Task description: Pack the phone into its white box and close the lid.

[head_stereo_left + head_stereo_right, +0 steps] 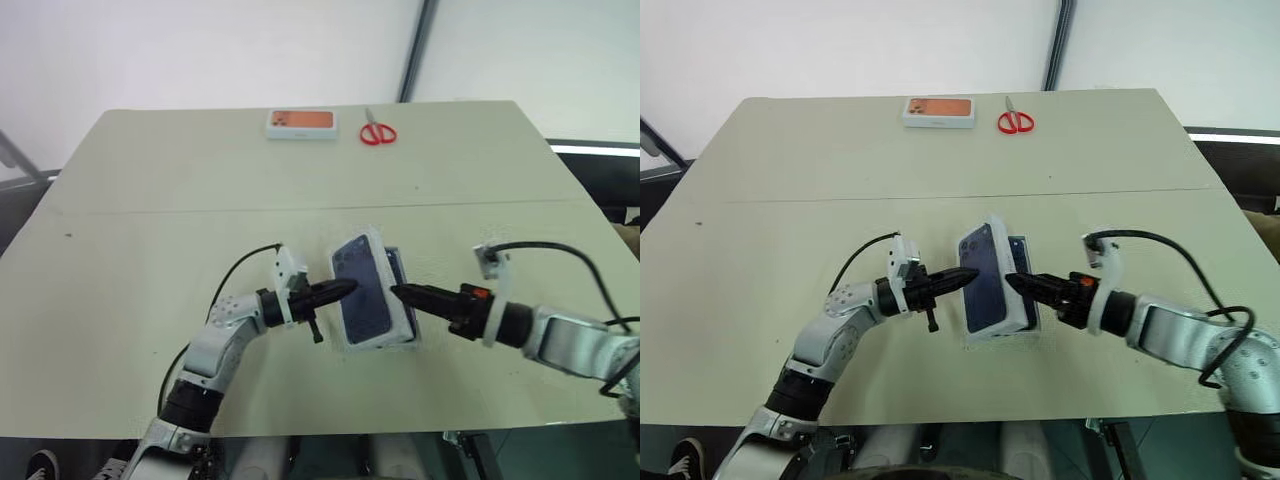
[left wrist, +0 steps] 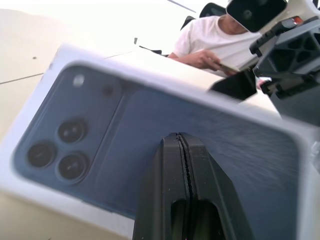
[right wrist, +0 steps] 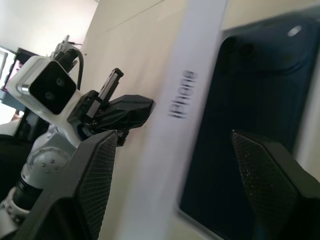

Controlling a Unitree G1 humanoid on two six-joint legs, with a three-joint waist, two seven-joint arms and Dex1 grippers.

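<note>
We've got the left gripper [image 1: 345, 289] w/ fingers clenched, tip pressing the lid's [image 1: 362, 290] face, prob. to seat it. Lid sits tilted over the white box [image 1: 402, 290], not yet flush. Right gripper [image 1: 400, 293] has fingers spread, grasping nothing, at the lid's other side. Phone presumably inside; can't tell. Far edge: orange-topped box [image 1: 301, 122], scissors [image 1: 377, 132].

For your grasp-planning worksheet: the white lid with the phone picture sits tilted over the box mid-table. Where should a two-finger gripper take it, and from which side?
Grip the lid across its narrow width, by the two long side walls, near mid-length. It is long, with flat, parallel walls for the fingers. Its raised long edge faces the open right gripper; the shut left gripper is at the other. Probably come from above.
</note>
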